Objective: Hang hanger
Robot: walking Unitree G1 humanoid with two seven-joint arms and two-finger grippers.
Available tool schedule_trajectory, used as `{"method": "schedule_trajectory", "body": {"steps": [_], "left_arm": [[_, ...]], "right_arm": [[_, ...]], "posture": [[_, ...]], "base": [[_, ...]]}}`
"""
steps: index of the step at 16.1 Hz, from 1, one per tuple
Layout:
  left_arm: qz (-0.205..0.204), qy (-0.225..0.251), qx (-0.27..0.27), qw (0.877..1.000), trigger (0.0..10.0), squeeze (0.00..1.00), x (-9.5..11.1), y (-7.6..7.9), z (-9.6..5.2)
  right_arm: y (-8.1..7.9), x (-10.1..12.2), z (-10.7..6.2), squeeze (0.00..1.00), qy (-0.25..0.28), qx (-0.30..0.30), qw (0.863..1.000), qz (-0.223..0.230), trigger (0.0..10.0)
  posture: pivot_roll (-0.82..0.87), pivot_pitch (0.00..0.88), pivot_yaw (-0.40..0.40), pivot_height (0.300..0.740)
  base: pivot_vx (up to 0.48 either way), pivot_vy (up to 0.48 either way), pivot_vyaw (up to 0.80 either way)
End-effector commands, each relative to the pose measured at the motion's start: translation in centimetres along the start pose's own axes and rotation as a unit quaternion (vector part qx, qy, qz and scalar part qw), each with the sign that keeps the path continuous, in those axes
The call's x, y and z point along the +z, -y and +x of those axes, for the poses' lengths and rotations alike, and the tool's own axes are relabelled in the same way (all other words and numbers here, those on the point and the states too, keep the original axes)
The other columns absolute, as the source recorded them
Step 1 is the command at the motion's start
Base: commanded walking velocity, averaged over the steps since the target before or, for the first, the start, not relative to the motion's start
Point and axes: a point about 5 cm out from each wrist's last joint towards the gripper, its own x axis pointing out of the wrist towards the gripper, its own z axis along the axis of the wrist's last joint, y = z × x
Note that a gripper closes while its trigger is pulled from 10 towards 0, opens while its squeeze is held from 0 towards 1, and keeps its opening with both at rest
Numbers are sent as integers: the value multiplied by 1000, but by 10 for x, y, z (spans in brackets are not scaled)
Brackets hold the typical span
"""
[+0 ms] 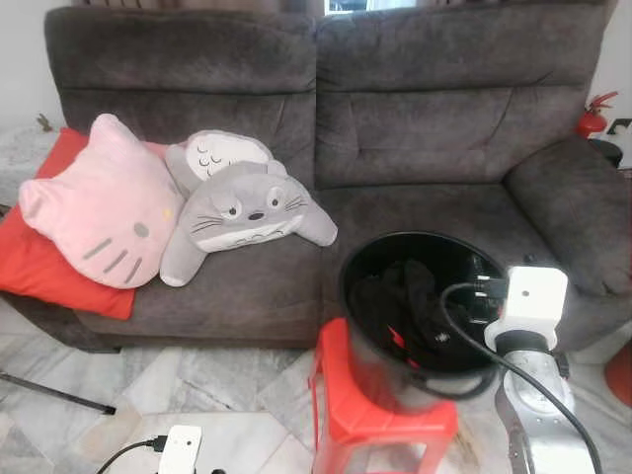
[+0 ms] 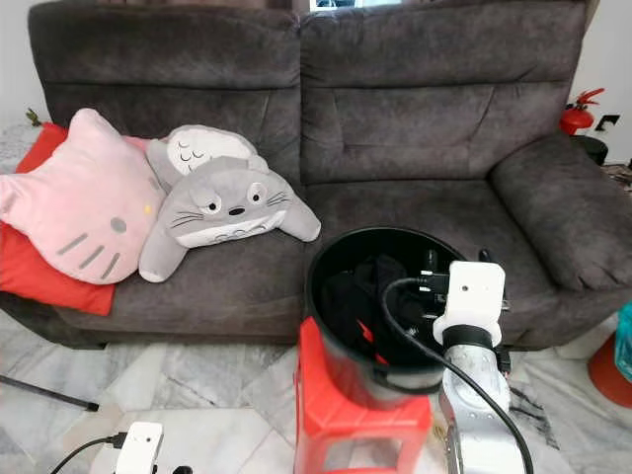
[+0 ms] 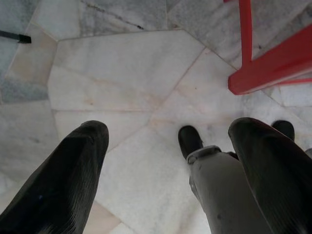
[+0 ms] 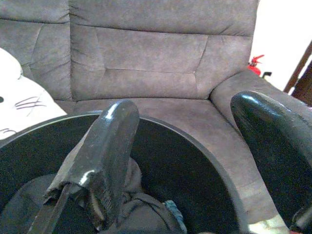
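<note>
A round black plastic bucket (image 1: 357, 259) of dark clothes (image 1: 395, 296) sits on a red plastic stool (image 1: 341, 395) before a grey fabric sofa (image 1: 415, 128). The right gripper (image 4: 185, 146) hovers over the bucket's rim, fingers spread apart and empty. The left gripper (image 3: 165, 165) hangs over pale marble floor (image 3: 122, 73), fingers apart; no hanger can be made out.

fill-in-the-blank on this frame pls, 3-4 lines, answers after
1. The black bucket stands on a ____ stool.
2. The right gripper is poised over the bucket with its fingers ____.
3. The grey plush lies on the ____, beside a pink cat-face cushion.
4. The left gripper hangs open above the ____ floor.

Missing words: red; open; sofa; marble
</note>
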Motion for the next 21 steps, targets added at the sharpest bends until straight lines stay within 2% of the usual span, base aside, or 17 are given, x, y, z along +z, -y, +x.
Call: {"method": "schedule_trajectory", "body": {"steps": [1, 9, 13, 16, 18, 19, 20, 21], "left_arm": [[7, 2, 0, 1000, 10000, 0, 2, -1, 0], [9, 4, 4, 1000, 10000, 0, 3, -3, 0], [11, -4, 1, 1000, 10000, 0, -1, -3, 0], [16, -7, 0, 1000, 10000, 0, -1, -1, 0], [17, -8, 0, 1000, 10000, 0, -1, -2, 0], [18, -9, 1, 1000, 10000, 0, 0, -2, 0], [18, -8, 1, 1000, 10000, 0, 0, -2, 0], [28, -7, 1, 1000, 10000, 0, 1, -3, 0]], "right_arm": [[0, 0, 0, 0, -3, 4, 1000, -8, 10000], [-2, -12, -6, 0, -37, 13, 999, -13, 10000], [-3, -15, 1, 0, -81, 19, 997, 0, 10000], [-21, -26, 19, 0, -131, 91, 987, -34, 10000], [-35, -27, 42, 0, -162, 133, 977, -39, 10000], [-36, -24, 57, 0, -165, 133, 976, -51, 10000], [-36, -23, 62, 0, -166, 136, 975, -49, 10000], [-40, -20, 68, 0, -159, 158, 972, -75, 10000]], "posture": [[-177, 0, 20, 740], [-180, 0, 20, 740], [-184, 0, 23, 740], [-193, 0, 39, 740], [-205, 0, 47, 740], [-199, 0, 48, 740], [-199, 0, 48, 740], [-199, 0, 48, 740]], "base": [[259, 0, 0], [66, 0, 0], [0, 0, 0], [0, 0, 0], [0, 0, 0], [0, 0, 0], [0, 0, 0], [0, 0, 0]]}}
